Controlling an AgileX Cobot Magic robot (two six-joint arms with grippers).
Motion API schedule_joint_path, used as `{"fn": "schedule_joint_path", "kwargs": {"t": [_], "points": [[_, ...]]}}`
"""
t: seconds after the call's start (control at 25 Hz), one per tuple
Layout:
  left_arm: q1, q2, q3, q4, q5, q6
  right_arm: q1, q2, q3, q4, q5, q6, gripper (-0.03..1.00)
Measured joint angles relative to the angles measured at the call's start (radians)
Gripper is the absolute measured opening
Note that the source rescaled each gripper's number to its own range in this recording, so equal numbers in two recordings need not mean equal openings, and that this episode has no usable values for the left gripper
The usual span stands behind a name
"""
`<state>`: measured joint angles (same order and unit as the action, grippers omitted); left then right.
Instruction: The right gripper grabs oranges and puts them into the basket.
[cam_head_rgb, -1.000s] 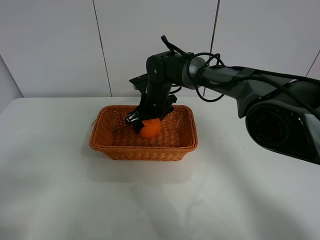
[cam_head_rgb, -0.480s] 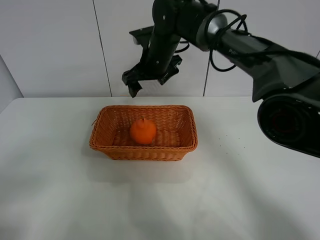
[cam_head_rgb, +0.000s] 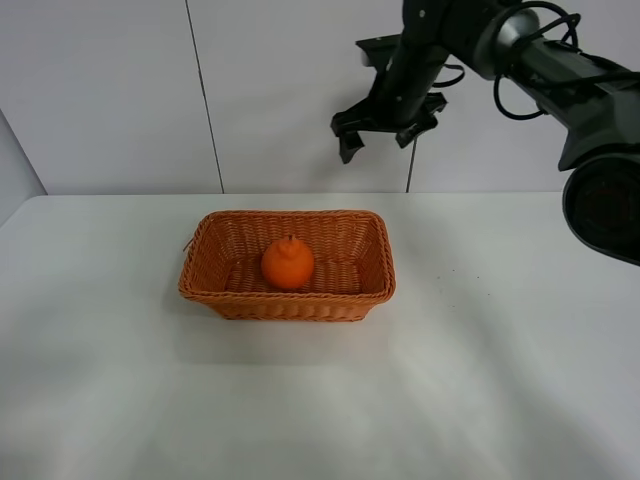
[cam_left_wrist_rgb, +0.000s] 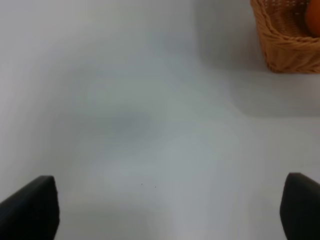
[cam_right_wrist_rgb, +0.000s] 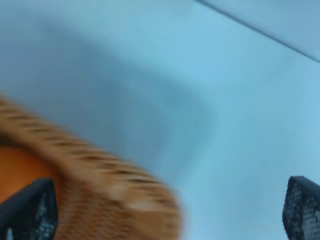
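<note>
Right gripper (cam_head_rgb: 378, 140) spread wide, empty, high above table (cam_head_rgb: 500, 380), off basket's far right corner; orange (cam_head_rgb: 288, 265) sits inside basket (cam_head_rgb: 290, 306), near middle, knob (cam_head_rgb: 290, 241) up; fruit probably firm, light, smooth-skinned, prone to roll; best grip across widest girth, below knob; left gripper (cam_left_wrist_rgb: 170, 210) also wide, empty.

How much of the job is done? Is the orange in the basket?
Done: the orange sits inside the basket. In hand: nothing. The right gripper hangs high up, off to the basket's right in the high view, jaws open and empty. Left: no other orange is in view, so the job looks finished.
</note>
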<state>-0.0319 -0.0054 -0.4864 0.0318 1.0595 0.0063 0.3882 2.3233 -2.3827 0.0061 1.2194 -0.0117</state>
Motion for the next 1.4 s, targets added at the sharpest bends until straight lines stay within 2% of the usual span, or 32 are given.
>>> {"fn": "schedule_joint_path", "kwargs": {"t": [0.2,0.36,0.64,0.8,1.16,1.4], "points": [[0.0,0.0,0.0,0.0,0.0,0.0,-0.163,0.005,0.0,-0.006,0.0,0.0,1.0],[0.0,0.0,0.0,0.0,0.0,0.0,-0.25,0.005,0.0,-0.006,0.0,0.0,1.0],[0.0,0.0,0.0,0.0,0.0,0.0,-0.335,0.005,0.0,-0.012,0.0,0.0,1.0],[0.0,0.0,0.0,0.0,0.0,0.0,-0.345,-0.004,0.029,-0.012,-0.001,0.0,1.0],[0.0,0.0,0.0,0.0,0.0,0.0,-0.346,-0.181,0.299,0.008,-0.003,0.0,1.0],[0.0,0.0,0.0,0.0,0.0,0.0,-0.346,-0.457,0.666,0.009,-0.004,0.001,1.0]]}}
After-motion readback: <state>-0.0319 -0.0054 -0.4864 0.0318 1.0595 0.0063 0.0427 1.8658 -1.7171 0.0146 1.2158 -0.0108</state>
